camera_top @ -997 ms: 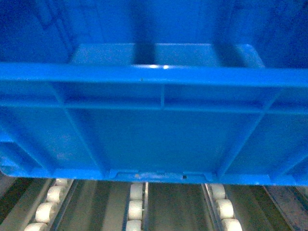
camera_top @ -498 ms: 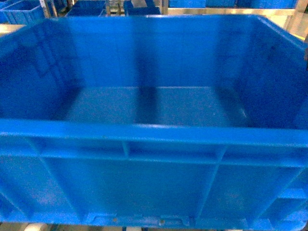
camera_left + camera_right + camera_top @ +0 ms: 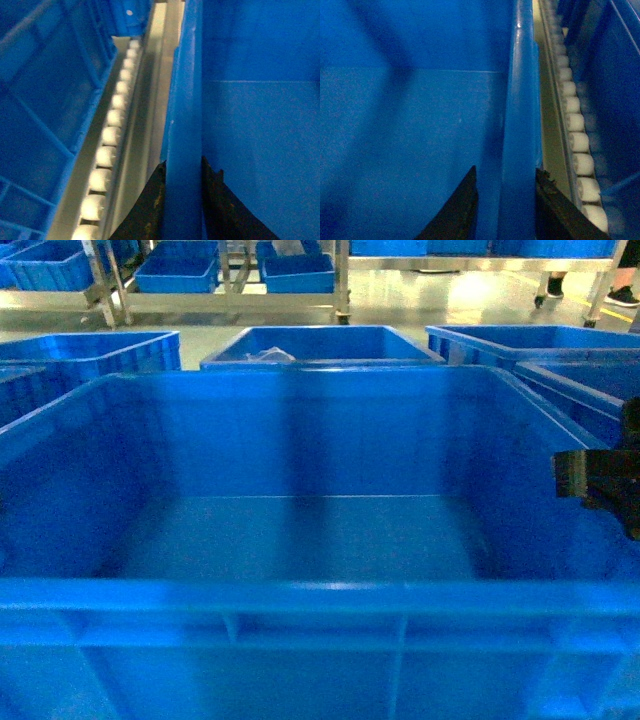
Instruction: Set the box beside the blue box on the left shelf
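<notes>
The box (image 3: 300,540), a large open-top blue crate, is empty and fills the lower head view. My left gripper (image 3: 182,167) is shut on its left wall, one black finger (image 3: 150,210) outside and one inside. My right gripper (image 3: 506,175) is shut on the rim of its right wall in the same way, and its dark body (image 3: 600,480) shows at the right edge of the head view. The left shelf's white rollers (image 3: 112,130) run beside the box, with a blue box (image 3: 45,100) just beyond them on the left.
Another roller row (image 3: 577,135) and a blue crate wall (image 3: 620,100) lie close on the right. Behind the box stand three more blue crates, left (image 3: 90,350), middle (image 3: 320,345) and right (image 3: 540,340). Farther back is a metal rack (image 3: 230,295) with crates.
The box has sunk in the head view. The lower part of its front wall and the rollers under it no longer show, and the box's inside and the crates behind have come into sight.
</notes>
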